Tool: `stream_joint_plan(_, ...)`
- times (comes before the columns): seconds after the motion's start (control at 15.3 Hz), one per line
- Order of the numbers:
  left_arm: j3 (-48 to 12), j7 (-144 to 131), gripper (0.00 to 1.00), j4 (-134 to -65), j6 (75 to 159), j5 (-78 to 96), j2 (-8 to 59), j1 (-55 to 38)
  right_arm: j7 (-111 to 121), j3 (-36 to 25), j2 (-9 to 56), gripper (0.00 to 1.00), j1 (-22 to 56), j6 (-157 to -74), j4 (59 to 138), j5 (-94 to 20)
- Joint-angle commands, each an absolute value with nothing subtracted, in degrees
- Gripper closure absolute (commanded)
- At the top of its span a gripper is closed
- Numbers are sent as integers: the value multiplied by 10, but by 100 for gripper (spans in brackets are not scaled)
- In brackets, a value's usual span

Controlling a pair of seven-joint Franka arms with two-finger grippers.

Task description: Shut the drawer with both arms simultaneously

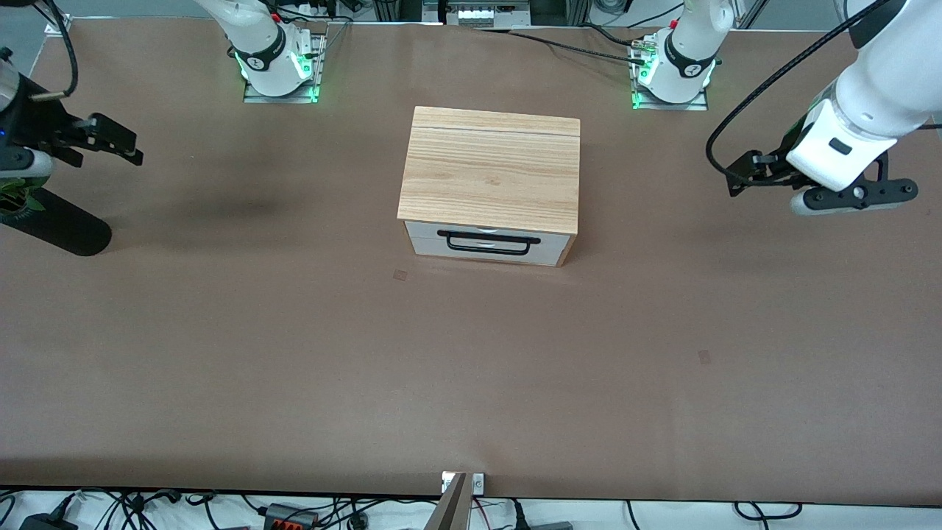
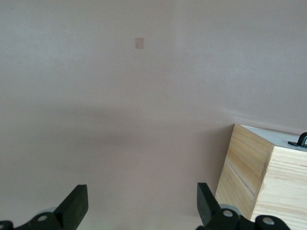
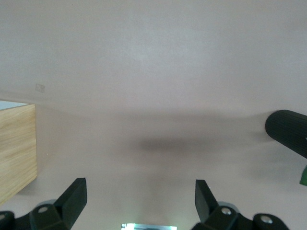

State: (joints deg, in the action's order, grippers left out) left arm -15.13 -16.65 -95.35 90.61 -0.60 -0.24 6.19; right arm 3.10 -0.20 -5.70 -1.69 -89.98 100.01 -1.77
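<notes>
The light oak cabinet (image 1: 489, 165) stands mid-table. Its drawer (image 1: 486, 249) shows a white front panel with a black wire handle (image 1: 489, 243). The panel sits about flush under the cabinet top, and none of the drawer's inside shows. My left gripper (image 1: 743, 174) is open and empty over the table toward the left arm's end, well apart from the cabinet. In the left wrist view its fingers (image 2: 76, 203) are wide apart, with the cabinet's corner (image 2: 259, 182) beside them. My right gripper (image 1: 118, 140) is open and empty over the right arm's end. The right wrist view shows its fingers (image 3: 74, 199) and the cabinet's side (image 3: 17, 148).
A black ribbed cylinder (image 1: 62, 224) stands on the table under the right arm and also shows in the right wrist view (image 3: 288, 136). The arm bases (image 1: 280, 66) stand along the table's back edge. Small tape marks (image 1: 399, 274) lie on the brown tabletop.
</notes>
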Motion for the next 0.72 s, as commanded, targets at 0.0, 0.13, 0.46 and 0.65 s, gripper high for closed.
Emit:
stream_joint_plan(0.0,-154,-161,0,-975,918,12,-18,78,19,-2,-49,0,-19,-882,989,-14)
stream_joint_plan(0.13,-154,-160,0,-974,917,20,-16,78,11,-1,-43,0,-21,-887,989,-12)
stream_joint_plan(0.46,-154,-161,0,-971,913,21,-15,78,11,-2,-42,0,-27,-887,988,-12)
stream_joint_plan(0.65,-154,-161,0,-971,913,21,-14,78,11,-2,-40,0,-25,-898,988,-8)
